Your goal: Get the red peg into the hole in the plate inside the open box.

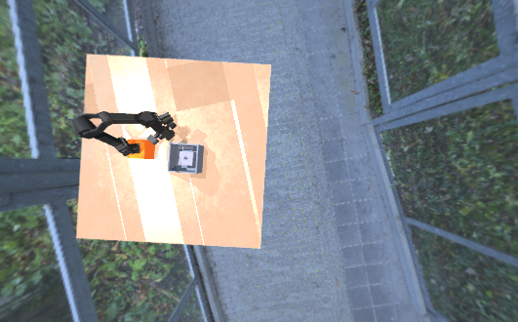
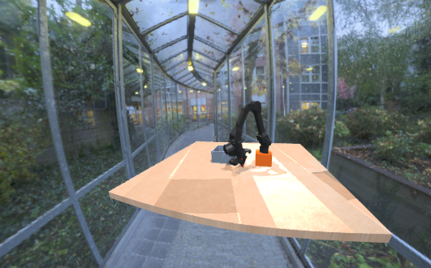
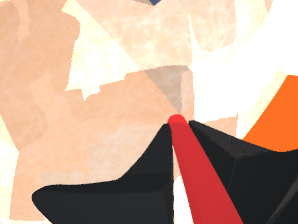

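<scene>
Holding the red peg (image 2: 243, 165) (image 3: 200, 175) is the present function of my claw (image 1: 161, 137) (image 2: 241, 162) (image 3: 178, 127). The fingers are drawn in narrow, one on each side of the shaft, so that side pressure can retain it. The peg's brighter end shows at the fingertips; this grip probably keeps the shaft in line for insertion. I cannot tell whether its lower end touches the table (image 1: 226, 215) (image 2: 196, 195) (image 3: 115, 110), nor how truly upright it is.

Just beside the claw is the open box (image 1: 201, 158) (image 2: 218, 156) (image 3: 154, 1), its mouth upward to admit the peg from above. The pale plate (image 1: 180, 162) lies at the bottom, with the hole (image 1: 185, 158) near its middle as the seat. On the other side, my orange base block (image 1: 148, 149) (image 2: 264, 159) (image 3: 280, 120) supports the arm within reach of both.

Next step, in my judgement: lift straight, clear the box wall, align, then lower. Caution: a tilted or slipping peg could catch the wall or miss the hole.
</scene>
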`<action>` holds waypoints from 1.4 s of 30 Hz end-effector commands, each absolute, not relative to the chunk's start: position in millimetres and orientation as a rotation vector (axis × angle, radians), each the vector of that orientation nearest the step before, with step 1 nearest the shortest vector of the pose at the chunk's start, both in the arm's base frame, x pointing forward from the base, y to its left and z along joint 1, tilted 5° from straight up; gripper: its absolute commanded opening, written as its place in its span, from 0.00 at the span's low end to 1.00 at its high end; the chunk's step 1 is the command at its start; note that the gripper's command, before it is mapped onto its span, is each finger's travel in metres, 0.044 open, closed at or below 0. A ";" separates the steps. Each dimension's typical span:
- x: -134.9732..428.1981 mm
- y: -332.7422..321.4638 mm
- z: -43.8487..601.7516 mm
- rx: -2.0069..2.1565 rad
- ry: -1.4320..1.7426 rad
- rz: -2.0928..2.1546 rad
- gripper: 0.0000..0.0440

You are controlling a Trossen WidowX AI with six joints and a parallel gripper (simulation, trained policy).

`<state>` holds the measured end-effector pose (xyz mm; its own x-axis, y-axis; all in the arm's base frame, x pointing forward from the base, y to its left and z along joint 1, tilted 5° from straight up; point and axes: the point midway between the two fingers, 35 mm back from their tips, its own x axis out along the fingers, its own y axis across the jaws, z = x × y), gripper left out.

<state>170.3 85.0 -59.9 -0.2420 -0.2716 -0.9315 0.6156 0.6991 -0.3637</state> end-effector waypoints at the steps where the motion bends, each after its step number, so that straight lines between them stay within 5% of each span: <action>1: 166.3 83.3 -62.3 0.271 1.634 -0.868 0.01; 42: 279.3 2.8 59.0 0.412 1.321 -0.991 0.00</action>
